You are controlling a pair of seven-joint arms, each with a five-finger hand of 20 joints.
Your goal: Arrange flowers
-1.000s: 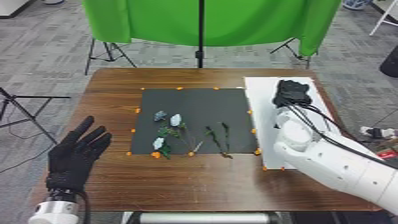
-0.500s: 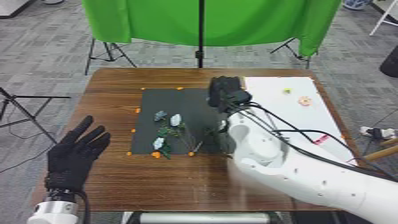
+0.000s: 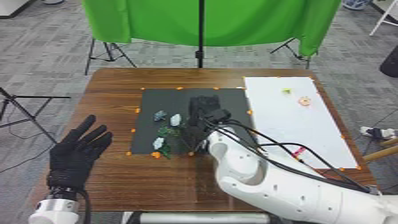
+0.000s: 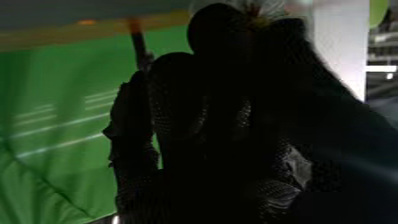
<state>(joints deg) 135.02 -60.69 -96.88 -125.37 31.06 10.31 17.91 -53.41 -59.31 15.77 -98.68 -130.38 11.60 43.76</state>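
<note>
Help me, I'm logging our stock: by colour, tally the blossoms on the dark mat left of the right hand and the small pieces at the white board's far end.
Pale blossoms: 2
Blue-grey blossom: 1
Yellowish piece: 1
Peach piece: 1
Total: 5

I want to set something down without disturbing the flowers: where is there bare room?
Bare: the brown table between the dark mat and the near edge, left of the right arm; and the white board between the peach blossom and pink piece. Crowded: the mat's middle, where flowers lie close beside the right hand.
</note>
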